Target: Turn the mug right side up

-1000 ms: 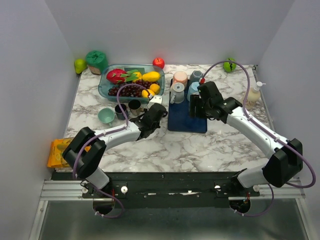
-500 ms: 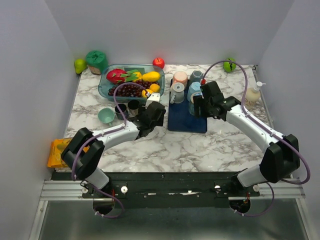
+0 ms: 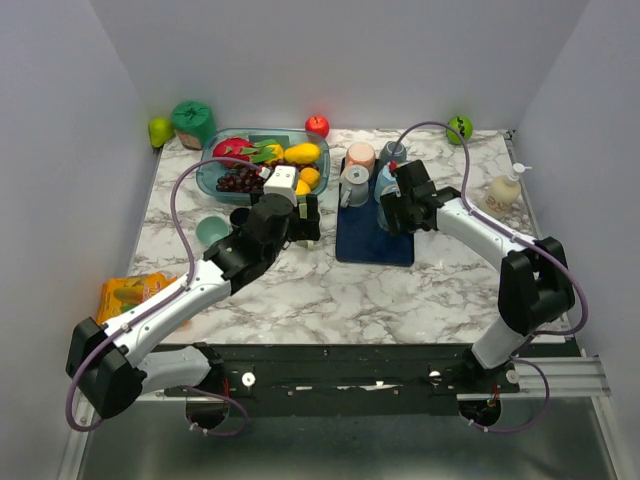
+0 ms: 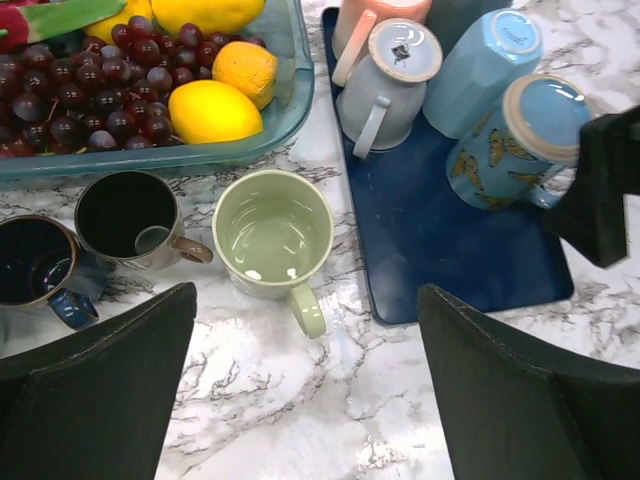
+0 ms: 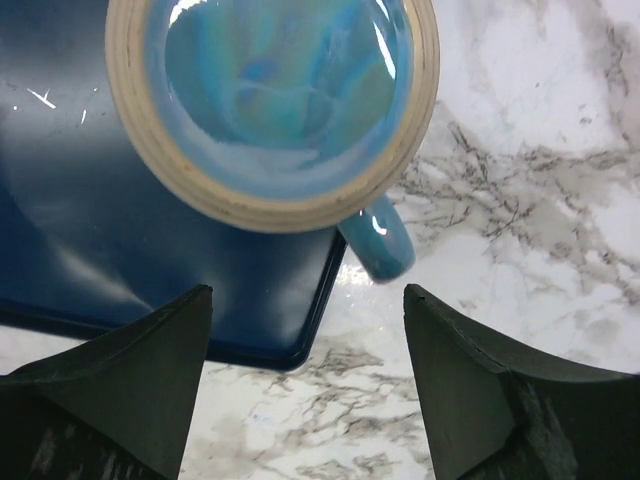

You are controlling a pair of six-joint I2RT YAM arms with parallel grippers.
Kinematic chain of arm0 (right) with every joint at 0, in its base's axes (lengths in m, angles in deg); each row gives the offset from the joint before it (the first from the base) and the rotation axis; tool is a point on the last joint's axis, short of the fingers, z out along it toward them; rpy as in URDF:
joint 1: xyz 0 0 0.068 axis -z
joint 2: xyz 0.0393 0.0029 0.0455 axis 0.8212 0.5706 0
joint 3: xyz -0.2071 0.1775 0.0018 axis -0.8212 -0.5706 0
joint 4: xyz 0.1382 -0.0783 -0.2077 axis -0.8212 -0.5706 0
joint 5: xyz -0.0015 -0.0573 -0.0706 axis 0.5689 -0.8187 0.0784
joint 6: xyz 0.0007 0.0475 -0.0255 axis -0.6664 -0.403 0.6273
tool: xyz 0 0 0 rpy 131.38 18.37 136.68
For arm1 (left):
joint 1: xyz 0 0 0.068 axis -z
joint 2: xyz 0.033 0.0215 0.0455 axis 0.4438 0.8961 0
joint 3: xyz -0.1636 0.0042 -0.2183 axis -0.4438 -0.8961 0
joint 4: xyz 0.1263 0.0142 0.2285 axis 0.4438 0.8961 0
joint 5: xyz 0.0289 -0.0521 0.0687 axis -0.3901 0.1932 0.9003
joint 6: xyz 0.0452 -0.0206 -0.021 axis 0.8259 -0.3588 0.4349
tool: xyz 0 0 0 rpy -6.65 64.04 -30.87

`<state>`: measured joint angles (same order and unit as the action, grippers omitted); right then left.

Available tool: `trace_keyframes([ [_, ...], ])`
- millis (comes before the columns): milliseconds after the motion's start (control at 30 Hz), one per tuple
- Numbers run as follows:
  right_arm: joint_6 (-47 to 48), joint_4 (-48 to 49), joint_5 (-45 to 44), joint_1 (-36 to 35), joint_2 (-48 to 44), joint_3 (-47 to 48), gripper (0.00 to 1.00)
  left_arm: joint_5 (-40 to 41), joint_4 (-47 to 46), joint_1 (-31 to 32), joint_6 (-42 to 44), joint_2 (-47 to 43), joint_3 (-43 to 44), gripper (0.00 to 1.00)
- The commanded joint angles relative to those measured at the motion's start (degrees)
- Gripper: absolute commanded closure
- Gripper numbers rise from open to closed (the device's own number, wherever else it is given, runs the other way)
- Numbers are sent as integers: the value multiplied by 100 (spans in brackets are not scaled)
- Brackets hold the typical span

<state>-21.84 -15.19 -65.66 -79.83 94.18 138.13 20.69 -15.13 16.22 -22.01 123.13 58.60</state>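
A pale green mug (image 4: pixel 272 233) stands right side up on the marble beside the blue mat (image 4: pixel 470 250), handle toward me. My left gripper (image 4: pixel 308 330) hangs open above and just short of it, nothing between its fingers. On the mat a blue butterfly mug (image 4: pixel 520 140) stands upside down, its base (image 5: pixel 275 100) up and its handle (image 5: pixel 378 240) over the mat's edge. My right gripper (image 5: pixel 307 300) is open right by this mug, one finger on each side of the handle, touching nothing. In the top view the left gripper (image 3: pixel 303 215) hides the green mug.
Grey (image 4: pixel 390 75), pink (image 4: pixel 370 20) and light blue (image 4: pixel 480 70) mugs also stand upside down on the mat. Two dark mugs (image 4: pixel 125 215) and a teal cup (image 3: pixel 210 232) stand left of the green one. A fruit tray (image 3: pixel 215 175), a soap bottle (image 3: pixel 503 190) and an orange packet (image 3: pixel 125 295) lie around.
My left gripper has opened, let go of the green mug and lifted almost straight up. My right gripper has moved back toward the blue mug and opened a little.
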Motion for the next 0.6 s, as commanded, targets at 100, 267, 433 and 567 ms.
trace_keyframes([
  [100, 1156, 654, -12, 89, 413, 231, 18, -797, 338, -152, 166, -591, 85, 1],
  [267, 1096, 681, 656, 98, 432, 258, 20, -964, 435, -257, 158, -688, 164, 1],
  [433, 560, 549, 1296, 98, 247, 196, 30, -1035, 462, -380, 105, -776, 129, 1],
  [567, 165, 505, 1606, 107, 194, 117, 39, -1140, 382, -486, -18, -855, 32, 1],
])
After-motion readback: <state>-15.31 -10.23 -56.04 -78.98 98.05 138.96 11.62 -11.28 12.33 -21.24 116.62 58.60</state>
